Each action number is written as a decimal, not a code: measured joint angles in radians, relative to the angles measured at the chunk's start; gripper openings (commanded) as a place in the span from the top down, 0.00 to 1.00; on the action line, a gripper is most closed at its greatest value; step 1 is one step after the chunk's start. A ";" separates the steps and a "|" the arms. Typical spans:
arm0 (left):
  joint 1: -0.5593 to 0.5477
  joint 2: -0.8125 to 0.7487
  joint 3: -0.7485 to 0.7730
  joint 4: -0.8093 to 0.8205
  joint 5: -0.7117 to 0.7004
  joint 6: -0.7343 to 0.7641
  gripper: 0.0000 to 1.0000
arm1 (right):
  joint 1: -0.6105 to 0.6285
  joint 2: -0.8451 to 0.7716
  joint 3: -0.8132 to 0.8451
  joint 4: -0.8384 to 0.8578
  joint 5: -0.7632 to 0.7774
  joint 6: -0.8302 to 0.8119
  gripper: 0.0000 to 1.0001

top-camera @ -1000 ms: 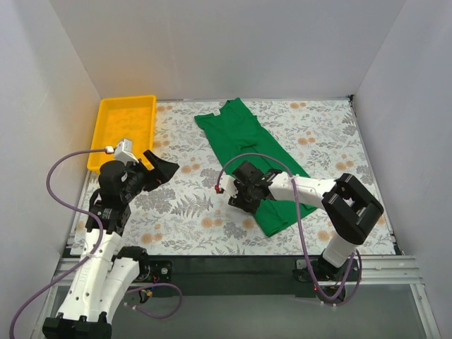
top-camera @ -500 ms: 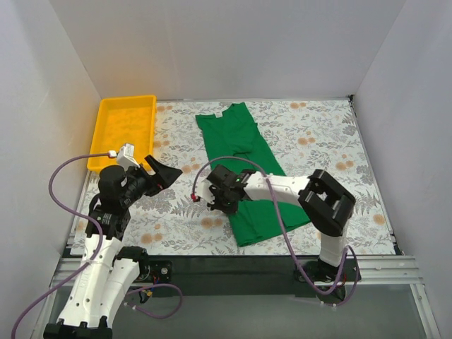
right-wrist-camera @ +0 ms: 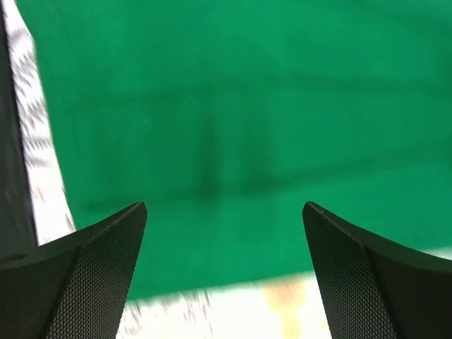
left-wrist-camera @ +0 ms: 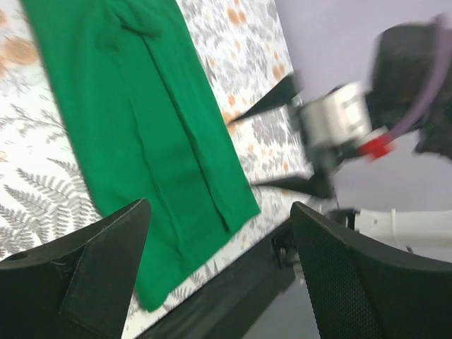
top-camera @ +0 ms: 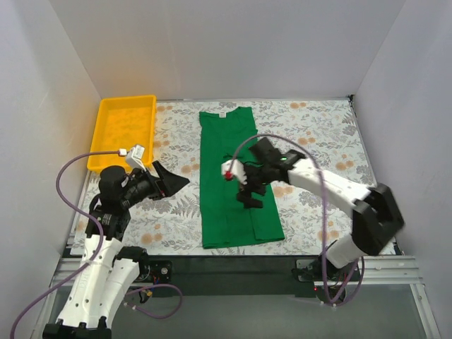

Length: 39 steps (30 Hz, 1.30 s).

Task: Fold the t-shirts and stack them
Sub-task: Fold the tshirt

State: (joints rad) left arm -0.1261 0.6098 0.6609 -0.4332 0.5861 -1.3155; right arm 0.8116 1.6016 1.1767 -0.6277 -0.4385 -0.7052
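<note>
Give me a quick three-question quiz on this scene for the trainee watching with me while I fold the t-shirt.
1. True or false: the left gripper and the right gripper both have open jaws.
2. Fill in: the yellow tray stands in the table's far ___ corner.
3. Where is the green t-shirt?
A. Crumpled in the tray.
B. Laid flat on the table in a long strip, under the right gripper.
C. Hanging from the left gripper.
Key: 1 true; 2 left; 3 B.
</note>
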 measured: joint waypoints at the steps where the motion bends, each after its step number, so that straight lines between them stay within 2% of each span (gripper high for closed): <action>1: -0.008 0.016 0.006 0.000 0.019 0.010 0.21 | -0.069 -0.093 -0.050 0.003 -0.010 -0.039 0.02; 4: -0.057 0.113 0.060 -0.026 0.068 0.047 0.25 | -0.200 -0.329 -0.184 0.003 -0.067 -0.187 0.02; 8: -0.264 0.291 0.206 -0.146 -0.006 0.111 0.30 | -0.226 -0.551 -0.426 -0.016 -0.156 -0.420 0.03; 11: -0.489 0.385 0.271 -0.261 -0.122 0.122 0.31 | -0.222 -0.571 -0.537 -0.062 -0.166 -0.527 0.05; 15: -0.785 0.484 0.274 -0.418 -0.293 0.076 0.33 | -0.239 -0.588 -0.579 -0.083 -0.163 -0.584 0.07; 20: -1.064 0.681 0.272 -0.566 -0.504 0.005 0.33 | -0.304 -0.632 -0.579 -0.082 -0.175 -0.625 0.08; 26: -1.218 0.912 0.303 -0.655 -0.715 0.037 0.36 | -0.331 -0.638 -0.582 -0.091 -0.204 -0.646 0.08; 32: -1.260 0.920 0.375 -0.612 -0.737 0.140 0.36 | -0.335 -0.639 -0.584 -0.105 -0.237 -0.654 0.08; 37: -1.303 0.923 0.562 -0.598 -0.748 0.269 0.36 | -0.341 -0.628 -0.584 -0.116 -0.282 -0.661 0.09; 39: -1.312 0.916 0.561 -0.588 -0.762 0.317 0.42 | -0.346 -0.623 -0.584 -0.127 -0.301 -0.673 0.10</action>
State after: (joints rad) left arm -1.4380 1.5261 1.2217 -1.0214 -0.1757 -0.9985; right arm 0.4656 0.9783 0.5922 -0.7544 -0.7391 -1.3781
